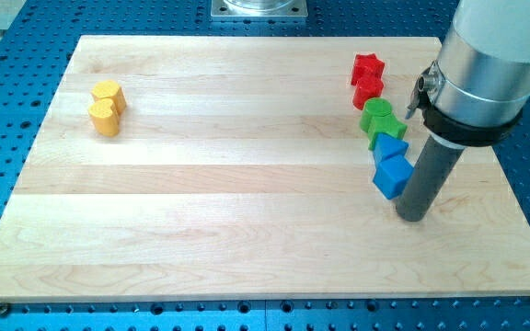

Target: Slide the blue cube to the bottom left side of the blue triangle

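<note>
The blue cube [391, 175] lies on the wooden board at the view's right. The blue triangle [391, 147] sits directly above it, touching it. My tip [412, 216] stands just right of and slightly below the blue cube, the rod close against the cube's right side.
Above the blue triangle is a column of blocks: a green star-like block [385, 128], a green round block [374, 111], a red block [368, 90] and a red star [367, 67]. Two yellow blocks [106, 106] sit at the upper left. The board's right edge [513, 198] is near the rod.
</note>
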Robot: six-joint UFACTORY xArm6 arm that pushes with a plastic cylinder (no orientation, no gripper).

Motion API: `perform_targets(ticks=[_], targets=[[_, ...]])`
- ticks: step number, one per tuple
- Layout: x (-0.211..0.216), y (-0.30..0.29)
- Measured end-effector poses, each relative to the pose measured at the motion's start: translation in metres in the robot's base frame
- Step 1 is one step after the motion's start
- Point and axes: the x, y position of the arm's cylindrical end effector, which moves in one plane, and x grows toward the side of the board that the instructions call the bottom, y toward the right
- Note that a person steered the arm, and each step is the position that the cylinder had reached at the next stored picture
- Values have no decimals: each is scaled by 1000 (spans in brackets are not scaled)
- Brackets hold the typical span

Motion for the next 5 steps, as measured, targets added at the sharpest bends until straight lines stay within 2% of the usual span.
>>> perform_targets(ticks=[4, 5], targets=[[-17, -17], [-17, -42]])
